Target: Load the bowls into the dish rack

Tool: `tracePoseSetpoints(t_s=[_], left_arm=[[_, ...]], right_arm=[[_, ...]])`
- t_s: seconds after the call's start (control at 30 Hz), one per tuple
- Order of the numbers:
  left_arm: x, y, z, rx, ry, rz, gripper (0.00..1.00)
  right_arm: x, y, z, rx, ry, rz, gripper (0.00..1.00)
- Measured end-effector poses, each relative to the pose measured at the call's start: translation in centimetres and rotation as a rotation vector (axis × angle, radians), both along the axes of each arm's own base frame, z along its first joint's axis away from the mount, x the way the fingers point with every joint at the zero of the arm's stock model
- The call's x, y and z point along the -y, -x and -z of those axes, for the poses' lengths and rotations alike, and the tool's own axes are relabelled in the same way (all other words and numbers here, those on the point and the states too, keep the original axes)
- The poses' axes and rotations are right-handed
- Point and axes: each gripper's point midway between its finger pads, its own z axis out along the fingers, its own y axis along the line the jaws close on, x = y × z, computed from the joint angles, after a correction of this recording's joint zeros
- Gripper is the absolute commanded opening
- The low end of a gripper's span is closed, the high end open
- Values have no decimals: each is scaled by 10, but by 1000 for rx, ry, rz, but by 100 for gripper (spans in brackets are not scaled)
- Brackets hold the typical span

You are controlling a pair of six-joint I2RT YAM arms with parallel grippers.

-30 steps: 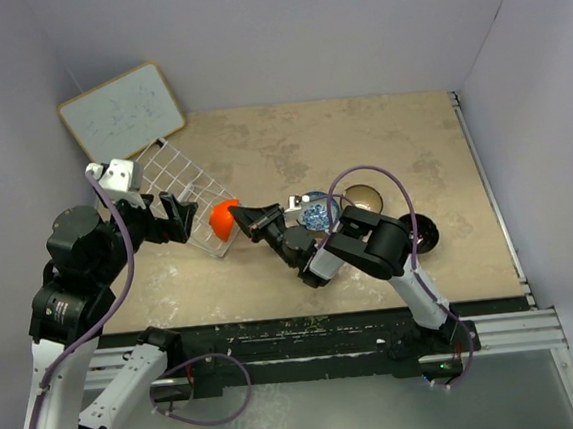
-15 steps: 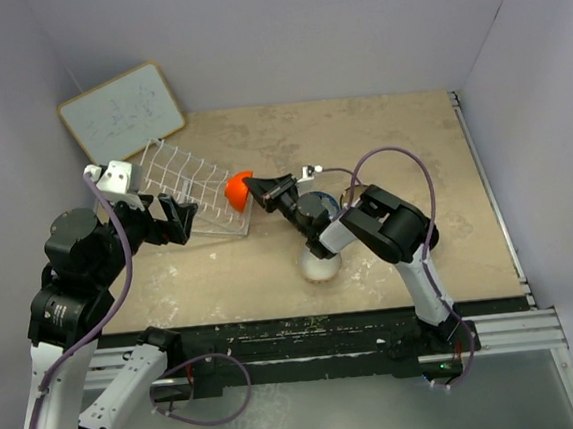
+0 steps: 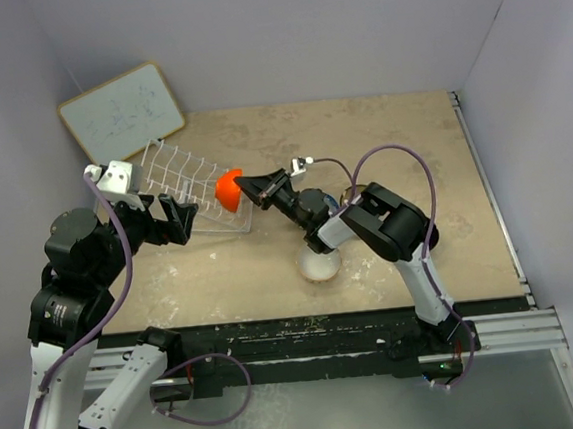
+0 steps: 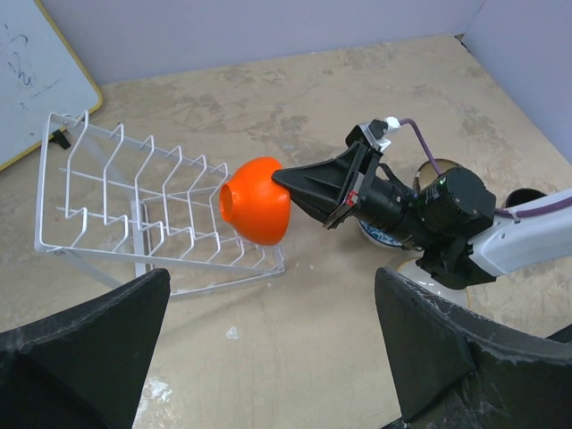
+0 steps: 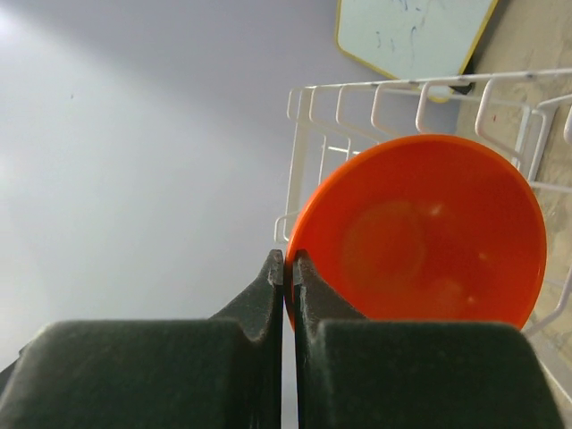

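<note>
Beige stone-look desk [image 3: 380, 136], grey walls round it. Far left, whiteboard [image 3: 122, 110] leans on the wall, not part of the job.

Left gripper [image 3: 179, 219] sits at the near-left corner of the dish rack [image 3: 185, 178], fingers spread wide apart, holding nothing. Cannot tell from the top view whether it touches the wire.

Rack prongs stand upright in rows and every slot shows bare: no bowl seated yet.

At the rack's right end is the orange bowl [image 4: 257, 213], turned on its side, base facing left toward the prongs and off the desk. It overlaps the end wires; touching or just beside, cannot tell. Right gripper [image 4: 281, 176] is pinched tight on its rim, fingers nearly together with the thin wall between them, clear in the right wrist view.

Step in hand, as I read it: first bowl going in, placement not finished. Next move probably calls for easing the bowl down so its rim drops between two prong rows, then spreading the fingers once the wires carry it. Risk: the light rack skids or tips if pushed sideways.

Right of that, the rest wait on the desk: white bowl [image 3: 319, 264] under the right arm, blue-and-white bowl [image 4: 380, 237] mostly hidden by the wrist, tan bowl [image 4: 447, 167] and black bowl [image 4: 527, 197] only partly showing. Four left to load.
</note>
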Motion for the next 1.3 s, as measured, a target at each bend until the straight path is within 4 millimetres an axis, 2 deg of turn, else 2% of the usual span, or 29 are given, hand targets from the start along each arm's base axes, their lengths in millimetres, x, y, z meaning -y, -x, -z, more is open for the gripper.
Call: tracePoseSetpoints(t_s=[0.13,0.3,0.63,0.77,0.93,1.07,1.17,1.3], left_arm=[[0,0,0,0,1,0,99],[1,-1,2,-6,7,1,99],[3,-3,6,-22,9,4,99],[4,-5,7,-24,11,6,99],[5,-8,10,-29,10,7,99],[6,-9,10,-29,11,8,99],[6,-9,10,-29,12,11,99],[7,-9,10,-29,13,14,99]], right_arm=[[6,9,6,-16,-15,-9,0],[14,11,26,-75,6,-5,0],[9,10,36,-97,-9,-31,0],[8,10,37,-111,-20,-36,3],[8,10,38,-123,-41,-42,19],[7,12,40,-134,-47,-55,18],[7,15,42,-138,-44,-67,29],[13,21,45,-148,-30,-65,30]])
